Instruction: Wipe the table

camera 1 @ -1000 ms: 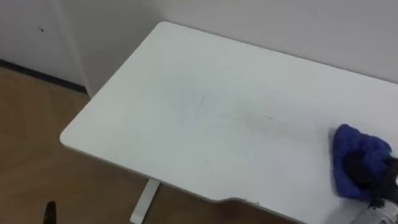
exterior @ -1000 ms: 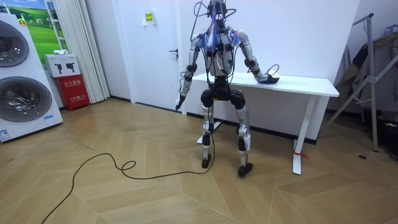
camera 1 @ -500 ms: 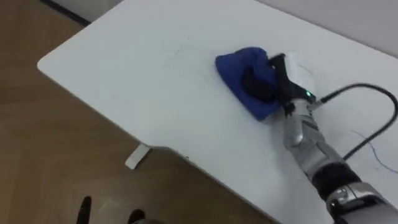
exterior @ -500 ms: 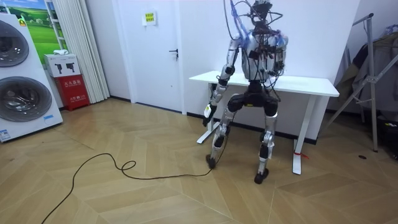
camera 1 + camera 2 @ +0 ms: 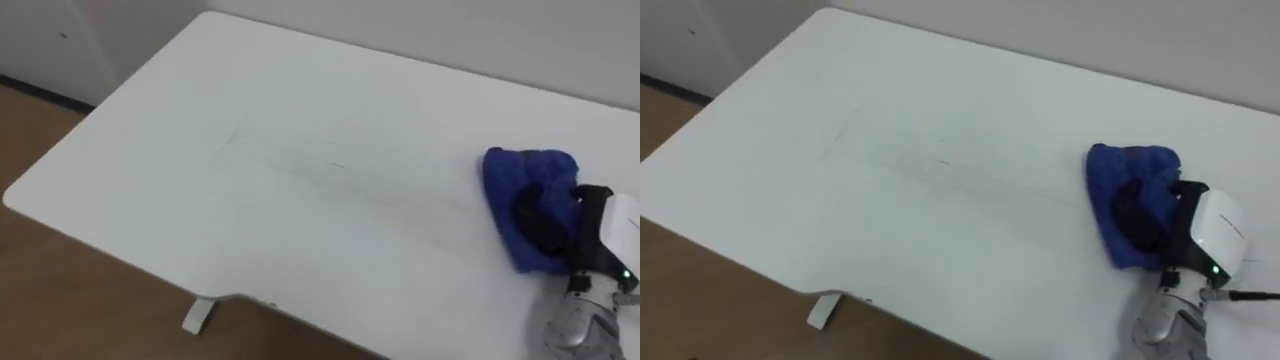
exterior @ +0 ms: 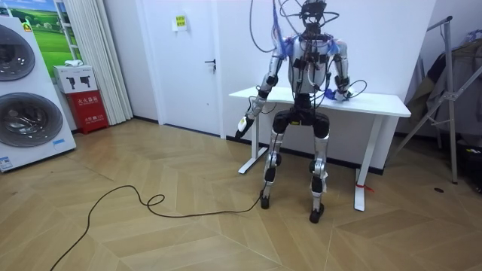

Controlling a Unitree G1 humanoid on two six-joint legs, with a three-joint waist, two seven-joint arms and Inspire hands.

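Note:
A white table (image 5: 300, 130) stands against the wall, and I stand at its front edge. On its right part lies a crumpled blue cloth (image 5: 512, 178). My right hand (image 5: 545, 218) rests on top of it, dark fingers curled into the folds and pressing it to the tabletop. Faint thin marks (image 5: 335, 166) cross the middle of the surface. In the right eye view the cloth (image 5: 1122, 165) bunches round the right hand (image 5: 1140, 222). In the room view my left hand (image 6: 244, 124) hangs out beside the table's (image 6: 376, 102) left end, away from the cloth.
The table's left corner (image 5: 15, 195) and front edge drop to wooden floor; a white table foot (image 5: 198, 316) shows below. In the room view, washing machines (image 6: 26, 98) and a red box (image 6: 89, 111) stand far left, a door (image 6: 188, 68) behind, a metal stand (image 6: 452, 98) right.
I have stepped along the table toward the room view's right and straightened up. My right hand has slid the cloth across the tabletop toward its right part. The eye views shifted.

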